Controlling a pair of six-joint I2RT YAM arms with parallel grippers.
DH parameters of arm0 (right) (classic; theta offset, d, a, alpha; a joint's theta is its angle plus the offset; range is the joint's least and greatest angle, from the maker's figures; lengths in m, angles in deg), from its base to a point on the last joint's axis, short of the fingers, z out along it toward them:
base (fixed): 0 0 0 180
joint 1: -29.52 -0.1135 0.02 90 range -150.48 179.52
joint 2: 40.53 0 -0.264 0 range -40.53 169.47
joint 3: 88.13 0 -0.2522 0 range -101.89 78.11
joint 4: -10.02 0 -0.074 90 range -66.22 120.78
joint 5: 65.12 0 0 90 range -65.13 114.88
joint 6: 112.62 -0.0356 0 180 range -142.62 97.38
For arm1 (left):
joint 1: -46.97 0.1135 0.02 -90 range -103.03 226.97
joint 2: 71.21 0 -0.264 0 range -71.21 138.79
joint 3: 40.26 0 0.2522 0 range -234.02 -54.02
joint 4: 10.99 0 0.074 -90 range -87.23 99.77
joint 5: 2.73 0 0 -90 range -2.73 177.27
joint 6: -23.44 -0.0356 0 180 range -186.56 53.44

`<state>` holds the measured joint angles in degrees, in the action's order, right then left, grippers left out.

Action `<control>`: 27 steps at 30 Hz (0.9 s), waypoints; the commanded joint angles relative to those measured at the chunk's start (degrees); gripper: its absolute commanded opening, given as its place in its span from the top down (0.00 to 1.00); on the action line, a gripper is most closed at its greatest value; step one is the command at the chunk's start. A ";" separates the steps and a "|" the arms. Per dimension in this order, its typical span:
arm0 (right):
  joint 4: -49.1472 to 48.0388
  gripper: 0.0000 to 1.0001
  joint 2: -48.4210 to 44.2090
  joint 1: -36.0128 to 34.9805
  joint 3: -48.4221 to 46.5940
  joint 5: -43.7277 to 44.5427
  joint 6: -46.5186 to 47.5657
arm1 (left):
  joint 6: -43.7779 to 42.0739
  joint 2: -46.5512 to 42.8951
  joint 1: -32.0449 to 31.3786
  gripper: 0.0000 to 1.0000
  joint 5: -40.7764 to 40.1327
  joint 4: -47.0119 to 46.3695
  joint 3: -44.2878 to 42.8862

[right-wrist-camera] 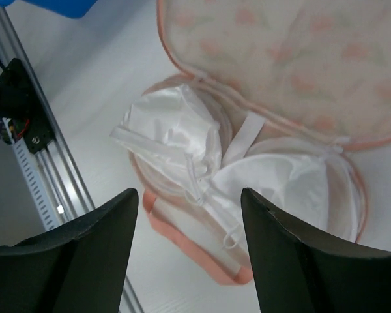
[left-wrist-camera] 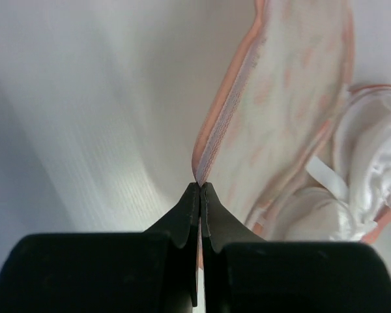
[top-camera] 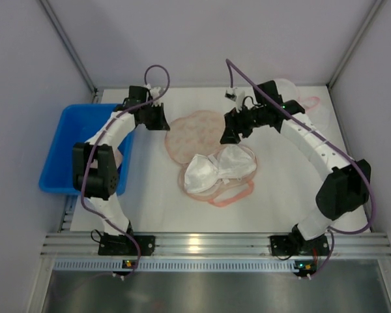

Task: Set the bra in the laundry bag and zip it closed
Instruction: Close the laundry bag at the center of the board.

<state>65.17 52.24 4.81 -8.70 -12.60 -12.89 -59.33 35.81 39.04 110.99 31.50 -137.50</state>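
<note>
The bra [top-camera: 215, 171] lay in the open lower half of the laundry bag [top-camera: 194, 132]. The left gripper [left-wrist-camera: 200, 190] had its jaws pressed together, apparently pinching the bag's pink flap edge. The right gripper [right-wrist-camera: 188, 205] hovered above the bag, jaws spread.
</note>
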 commanded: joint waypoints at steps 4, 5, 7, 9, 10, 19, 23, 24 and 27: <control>5.28 0.38 -2.33 7.21 7.95 -9.72 -3.67 | -11.51 -18.13 -6.04 1.00 2.64 -4.74 7.62; 5.46 0.40 -2.51 9.13 8.66 -11.20 -3.85 | -12.84 -19.82 -8.05 1.00 2.55 -4.82 8.68; 6.77 0.42 -2.51 11.16 9.89 -12.09 -3.76 | -15.38 -24.55 -10.35 1.00 1.77 -5.00 12.53; 7.83 0.46 -2.42 13.63 10.43 -13.67 -3.15 | -19.25 -27.73 -14.29 1.00 0.10 -5.61 15.62; 8.35 0.47 -2.51 14.24 11.56 -14.20 -3.06 | -20.31 -28.96 -15.53 1.00 -0.17 -5.53 18.07; 11.08 0.50 -3.04 23.29 10.97 -16.84 -0.95 | -34.54 -35.57 -26.52 1.00 -3.86 -4.91 32.06; 10.21 0.48 -2.51 24.18 8.41 -17.37 -1.82 | -36.49 -33.47 -32.05 1.00 -5.61 -5.00 36.02; 9.34 0.48 -2.25 24.01 8.23 -17.28 -3.13 | -36.32 -32.33 -34.42 1.00 -6.14 -5.09 36.37; 6.44 0.48 -0.75 20.50 7.97 -15.88 -5.07 | -35.79 -25.48 -37.24 1.00 -6.41 -5.00 36.03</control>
<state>74.83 51.45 28.35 1.38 -27.37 -16.17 -93.06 5.96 4.07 105.53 27.57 -101.70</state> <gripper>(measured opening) 0.525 0.015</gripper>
